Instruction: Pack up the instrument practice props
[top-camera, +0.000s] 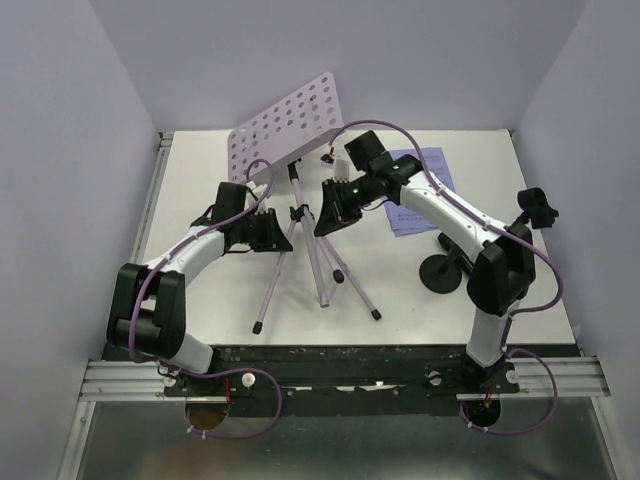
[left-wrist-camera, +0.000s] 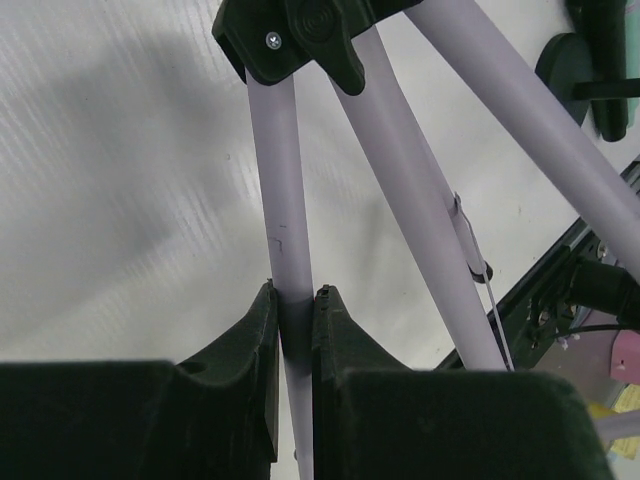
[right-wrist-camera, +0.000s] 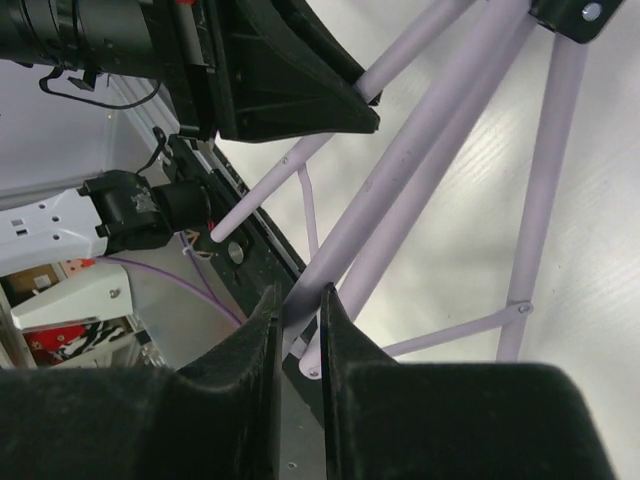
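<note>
left gripper (left-wrist-camera: 295, 312) is closed on 1 lilac leg (left-wrist-camera: 283, 200) of the tripod stand (top-camera: 296, 190), partway down from the black hub (left-wrist-camera: 300, 35). right gripper (right-wrist-camera: 300, 312) is closed on another leg (right-wrist-camera: 400, 170). the stand is mid-table, with its perforated plate (top-camera: 285, 125) toward the far wall. sheet-music pages (top-camera: 425, 165) lie under the right arm. 1 clip holder (top-camera: 441, 272) sits to the right of the stand.

From overhead I see splayed tripod legs (top-camera: 300, 270) filling the centre of the frame, with both arms crowding in on them from either side. A lilac plate (top-camera: 288, 125) blocks the upper centre. Black clip holders stand at middle right (top-camera: 440, 272) and at the right edge (top-camera: 535, 208). The desk (top-camera: 195, 165) is bare at upper left, where a claw could pass.
</note>
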